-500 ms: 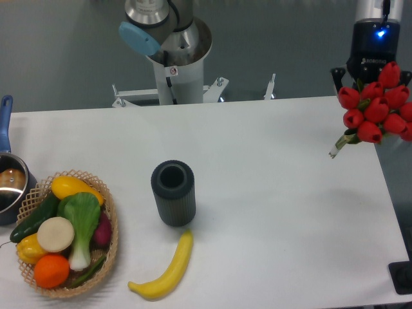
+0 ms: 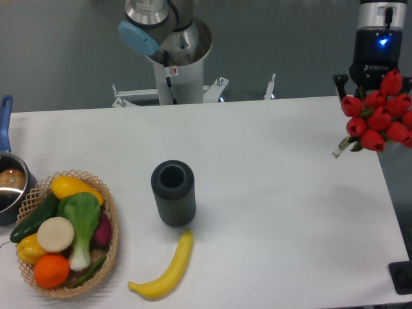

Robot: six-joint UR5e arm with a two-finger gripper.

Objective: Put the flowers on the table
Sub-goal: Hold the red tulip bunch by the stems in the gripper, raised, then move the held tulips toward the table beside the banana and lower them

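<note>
At the far right edge of the scene, the flowers (image 2: 378,114) hang in the air over the right end of the table (image 2: 277,167), their red buds bunched in front of the gripper (image 2: 374,87). Against the frame of half a second ago, the bunch and the gripper sit slightly lower in the picture and further right; the stem ends, pointing down and left, are above the table's right margin. Nothing else on the table has shifted.

A dark ribbed cylinder (image 2: 173,192) stands upright near the table's centre, with a banana (image 2: 165,269) lying just near of it. On the near left, a wicker basket (image 2: 109,212) holds mixed vegetables and fruit, and a pot with a blue handle (image 2: 8,174) sits at the left edge. All of these are well apart from the flowers.

The arm's base (image 2: 175,61) stands beyond the far edge of the table. The black wrist unit, with a blue light showing, descends vertically from the top right. The gripper's fingers are largely hidden behind the buds; it appears clamped on the flowers.
</note>
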